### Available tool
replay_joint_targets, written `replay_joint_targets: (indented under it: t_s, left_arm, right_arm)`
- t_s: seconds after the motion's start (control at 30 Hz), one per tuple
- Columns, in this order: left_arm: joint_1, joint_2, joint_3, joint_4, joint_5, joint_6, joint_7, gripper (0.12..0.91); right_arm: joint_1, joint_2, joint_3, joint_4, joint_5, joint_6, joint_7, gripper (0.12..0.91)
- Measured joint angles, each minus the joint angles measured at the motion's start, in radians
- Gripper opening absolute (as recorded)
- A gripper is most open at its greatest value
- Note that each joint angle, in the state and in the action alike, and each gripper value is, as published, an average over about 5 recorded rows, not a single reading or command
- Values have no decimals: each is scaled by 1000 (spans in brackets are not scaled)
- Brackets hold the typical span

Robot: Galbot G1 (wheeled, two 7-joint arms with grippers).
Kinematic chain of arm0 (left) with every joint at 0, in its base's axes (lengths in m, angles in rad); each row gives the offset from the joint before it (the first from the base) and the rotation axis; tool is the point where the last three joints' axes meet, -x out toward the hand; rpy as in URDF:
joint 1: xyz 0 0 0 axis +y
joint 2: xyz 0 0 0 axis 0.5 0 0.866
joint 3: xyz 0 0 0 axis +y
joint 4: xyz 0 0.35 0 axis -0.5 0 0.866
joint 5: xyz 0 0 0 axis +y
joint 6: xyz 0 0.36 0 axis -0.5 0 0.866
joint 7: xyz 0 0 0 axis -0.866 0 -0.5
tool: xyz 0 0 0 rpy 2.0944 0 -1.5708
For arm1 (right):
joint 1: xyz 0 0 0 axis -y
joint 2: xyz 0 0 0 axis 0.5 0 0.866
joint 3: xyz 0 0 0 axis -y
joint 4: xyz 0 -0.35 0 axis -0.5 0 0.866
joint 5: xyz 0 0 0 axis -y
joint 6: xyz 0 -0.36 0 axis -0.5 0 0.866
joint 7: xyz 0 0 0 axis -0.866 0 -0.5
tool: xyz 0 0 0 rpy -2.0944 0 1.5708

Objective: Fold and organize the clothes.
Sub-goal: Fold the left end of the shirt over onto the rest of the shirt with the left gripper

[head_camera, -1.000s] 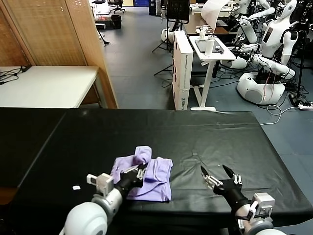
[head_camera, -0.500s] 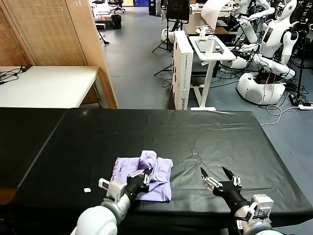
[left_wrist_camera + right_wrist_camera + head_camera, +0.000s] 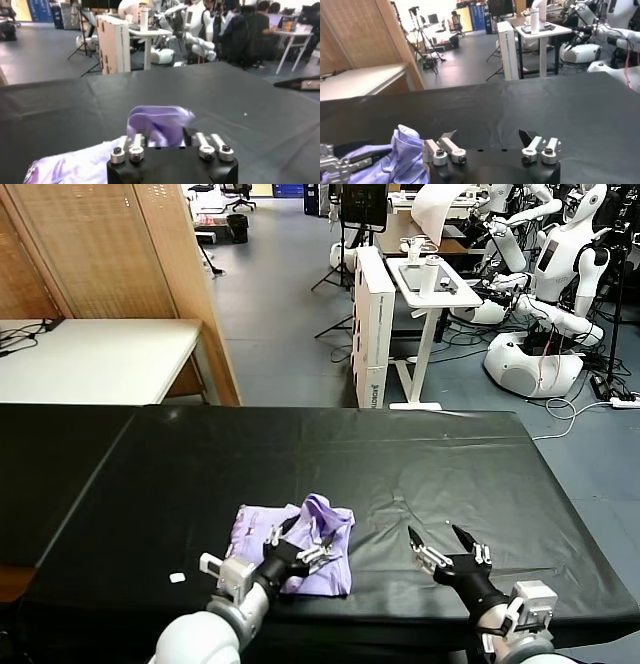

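The clothes are one lavender T-shirt (image 3: 262, 524), lying folded near the front edge of the black table (image 3: 200, 464). A loose fold of it (image 3: 322, 510) stands up at its right side. My left gripper (image 3: 300, 542) is low over the shirt's front, open, and the raised fold (image 3: 159, 121) sits between its spread fingers, free of them. The right gripper (image 3: 437, 542) hovers open over bare table to the right of the shirt, holding nothing. In the right wrist view, the shirt (image 3: 406, 149) lies apart from the right gripper (image 3: 488, 135).
A small white scrap (image 3: 177, 577) lies on the black table left of the shirt. Behind the table stand a white desk (image 3: 90, 359), a wooden screen (image 3: 150, 254), a white trolley (image 3: 432, 289) and other robots (image 3: 560, 274).
The left gripper carried the raised fold slightly rightwards, then opened and let it go. The fold now rests at the shirt's right side. The right gripper has barely moved.
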Motion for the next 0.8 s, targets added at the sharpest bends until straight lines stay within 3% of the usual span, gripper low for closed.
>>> replay_joint_targets:
  t_s: [0.13,0.23,0.43,0.8]
  left_arm:
    - [33,16,-63,-21,-80,90,-39,907]
    - [62,16,-96,-28,-138,125,-54,907]
    - [99,3,-109,-45,-223,136,-77,907]
    - [116,-13,-113,-12,-238,136,-81,907]
  right_arm:
    - [0,1,-2,-2,0,0,-1,907]
    - [0,-2,0,0,0,1,-1,907]
    - [-5,-8,5,6,1,2,-1,907]
    - [-10,-16,8,15,2,2,-1,907]
